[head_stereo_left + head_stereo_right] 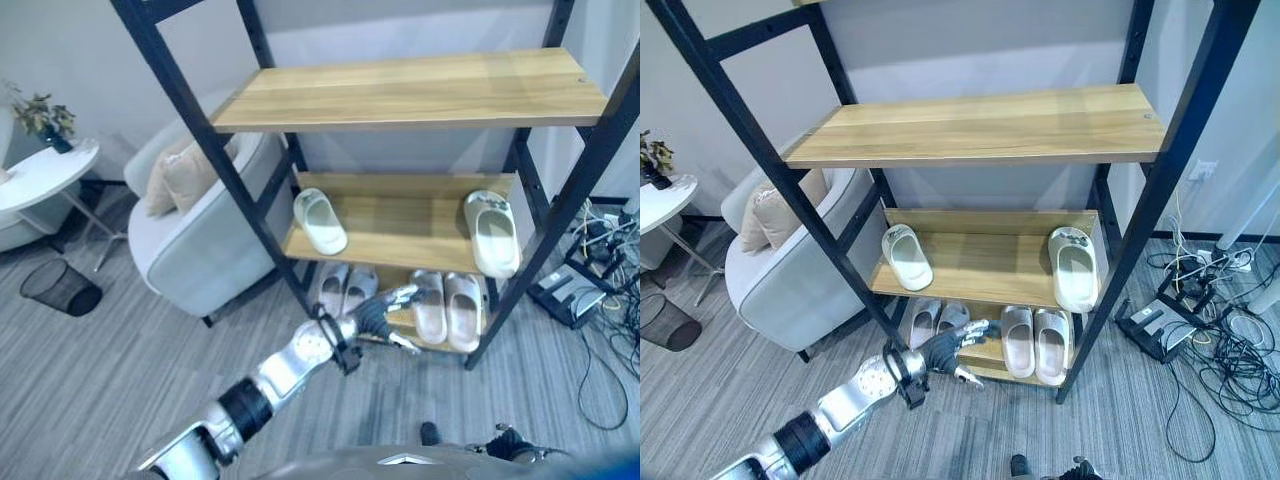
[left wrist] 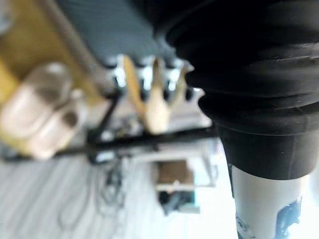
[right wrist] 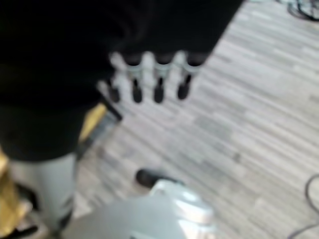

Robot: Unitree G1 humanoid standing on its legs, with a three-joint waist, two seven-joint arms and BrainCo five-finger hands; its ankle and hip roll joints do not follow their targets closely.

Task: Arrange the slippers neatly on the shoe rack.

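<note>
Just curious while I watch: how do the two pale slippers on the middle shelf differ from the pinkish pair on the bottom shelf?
The white slippers, one at the left and one at the right, lie far apart at opposite ends of the middle shelf; the pink pair sits side by side on the bottom shelf. The white ones are angled differently, while the pink ones lie parallel. All rest sole-down.

No readable text, labels, numbers or signs appeared anywhere. The shoe rack (image 1: 410, 92), the slippers (image 1: 320, 221) on its shelves and the floor carried no legible print.
</note>
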